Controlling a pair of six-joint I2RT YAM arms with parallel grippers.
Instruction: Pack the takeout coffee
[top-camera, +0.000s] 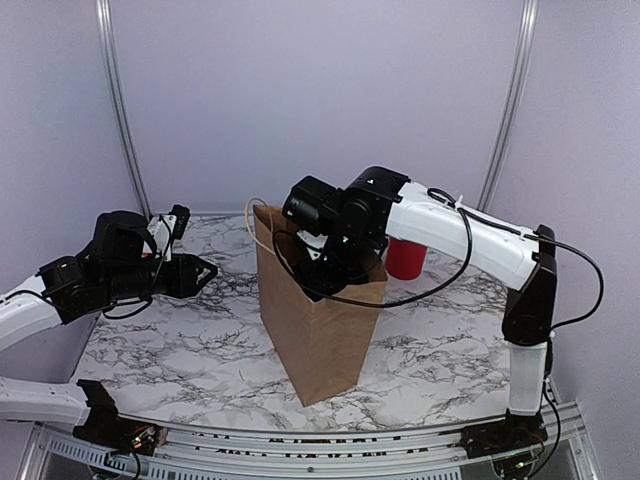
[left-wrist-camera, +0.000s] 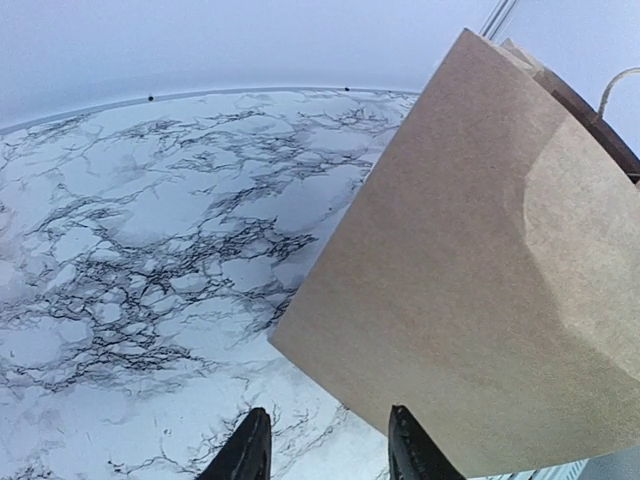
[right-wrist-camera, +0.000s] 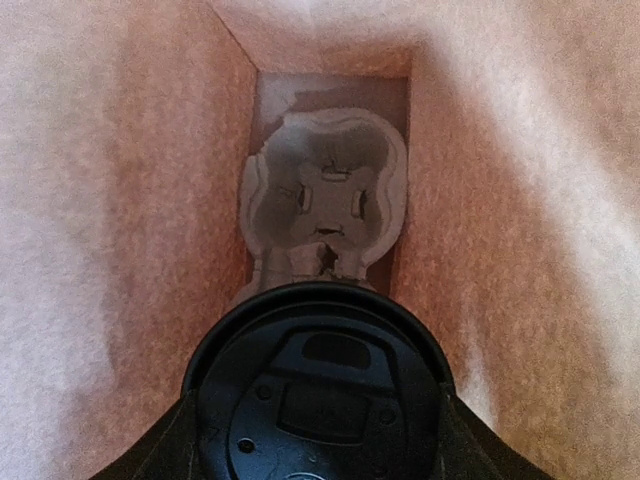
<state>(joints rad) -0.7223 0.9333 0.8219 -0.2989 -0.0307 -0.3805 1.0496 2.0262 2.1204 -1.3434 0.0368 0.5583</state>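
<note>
The takeout coffee (right-wrist-camera: 318, 390), visible only as its black lid at lower centre of the right wrist view, was held inside the brown paper bag (top-camera: 320, 320) by the right gripper (top-camera: 328, 262), jaws clasped on its sides, above a pulp cup tray (right-wrist-camera: 325, 195) on the bag's floor. The left gripper (left-wrist-camera: 325, 445) was seen just left of the bag over the bench (top-camera: 170, 350), jaws parted w/ nothing between. The cup was judged light, thin-walled & crushable, so best taken round the body below the rim, upright, w/ modest squeeze.
</note>
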